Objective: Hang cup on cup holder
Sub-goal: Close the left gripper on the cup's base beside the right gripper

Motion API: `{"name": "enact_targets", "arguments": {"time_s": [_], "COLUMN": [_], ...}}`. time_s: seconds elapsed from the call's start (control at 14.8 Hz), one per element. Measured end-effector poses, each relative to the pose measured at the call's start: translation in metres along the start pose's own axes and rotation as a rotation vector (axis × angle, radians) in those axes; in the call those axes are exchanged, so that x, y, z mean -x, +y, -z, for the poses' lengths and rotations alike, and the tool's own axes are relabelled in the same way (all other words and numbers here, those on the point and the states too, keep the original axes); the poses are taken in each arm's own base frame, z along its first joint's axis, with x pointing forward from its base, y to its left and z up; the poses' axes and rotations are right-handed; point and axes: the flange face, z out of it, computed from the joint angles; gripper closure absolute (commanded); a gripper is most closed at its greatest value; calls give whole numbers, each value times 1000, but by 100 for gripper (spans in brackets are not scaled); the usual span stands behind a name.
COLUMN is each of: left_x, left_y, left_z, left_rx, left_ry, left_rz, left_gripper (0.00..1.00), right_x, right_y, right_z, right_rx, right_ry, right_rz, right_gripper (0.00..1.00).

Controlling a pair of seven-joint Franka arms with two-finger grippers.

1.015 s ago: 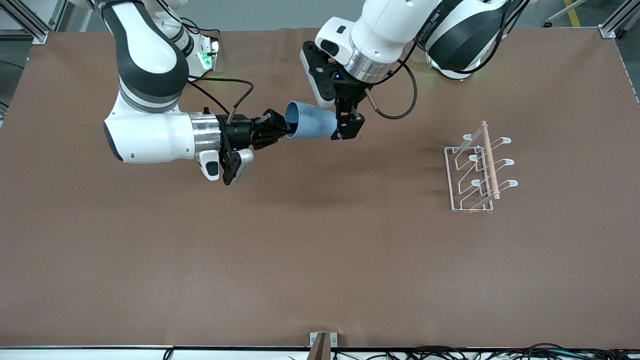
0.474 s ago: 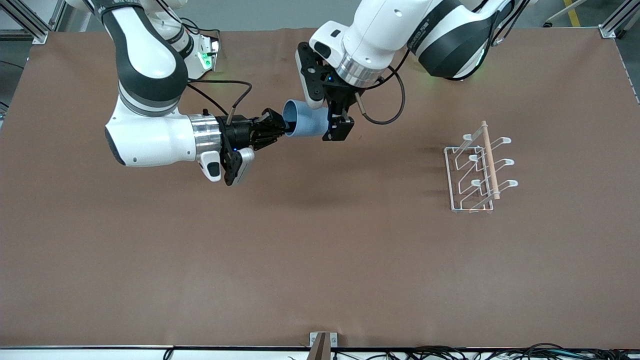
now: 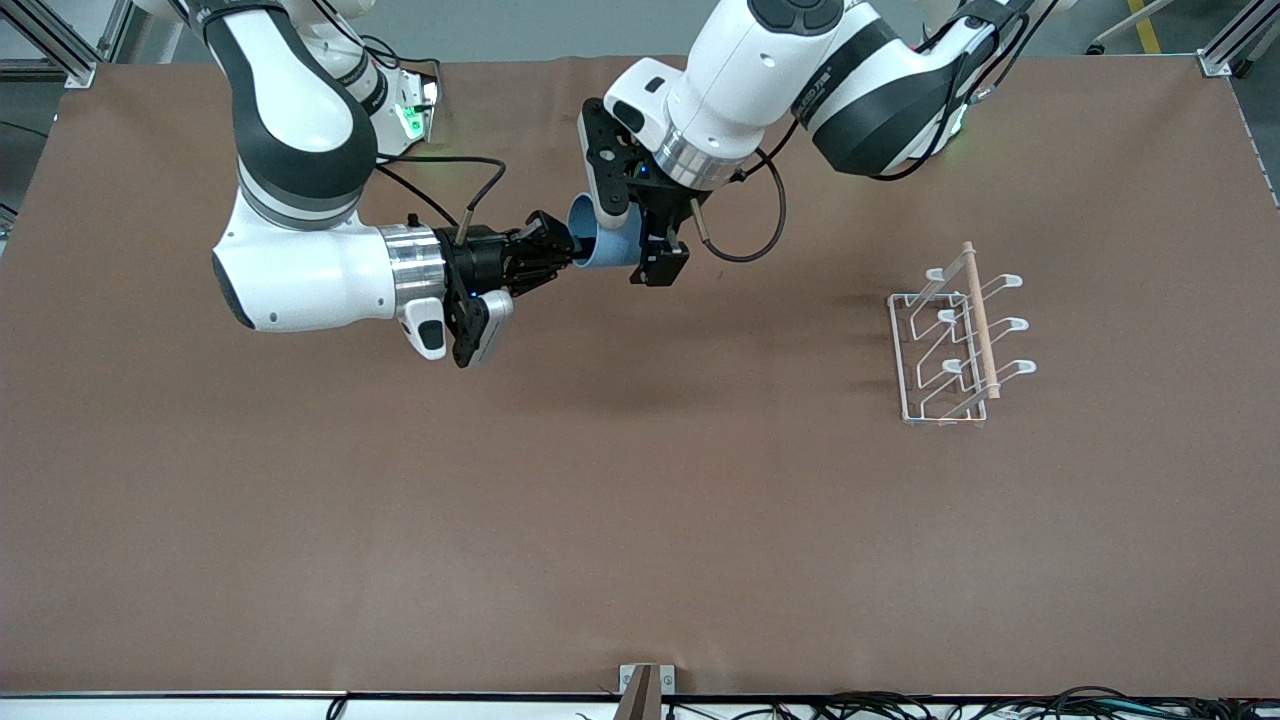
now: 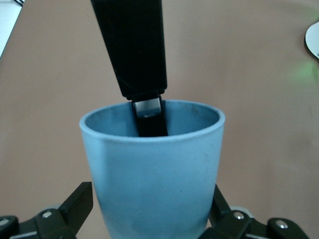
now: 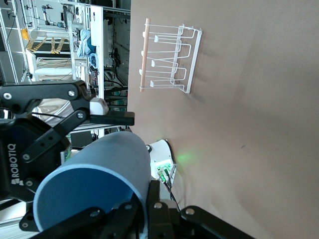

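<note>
The light-blue cup (image 3: 603,250) lies on its side in the air over the table's middle, toward the robots' bases. My right gripper (image 3: 572,252) is shut on its rim, with one finger (image 4: 144,59) inside the mouth; the rim shows between the jaws in the right wrist view (image 5: 94,174). My left gripper (image 3: 640,242) is open and straddles the cup's body (image 4: 154,174), a finger on each side. The white wire cup holder (image 3: 960,340) with its wooden dowel (image 3: 978,320) stands toward the left arm's end of the table; it also shows in the right wrist view (image 5: 169,62).
A green-lit box (image 3: 410,118) sits by the right arm's base. A small metal bracket (image 3: 645,685) is at the table's edge nearest the front camera. Cables loop from both wrists.
My left gripper has slid along the cup from its base toward its rim, so less of the cup shows. My right gripper has held the cup almost still.
</note>
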Motion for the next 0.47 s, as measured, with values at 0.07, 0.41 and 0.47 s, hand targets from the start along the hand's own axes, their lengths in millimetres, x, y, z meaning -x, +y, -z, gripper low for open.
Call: {"name": "enact_targets", "arguments": {"time_s": [0.07,0.41,0.47], "left_x": [0,-3,-3], "left_y": [1,4,4], "left_z": [-2,-5,-5], "left_rx": [5,14,14], "left_ry": [0,3,4], "left_rz": [-1,-8,-8], "left_gripper": [7,50,51], "right_x": [0,0,0], "right_y": [0,1,1], "right_z": [0,0,1], "right_rx": [0,0,0], "right_ry": [0,0,0], "right_rz": [0,-2,-2], "right_gripper": [91,90,68]}}
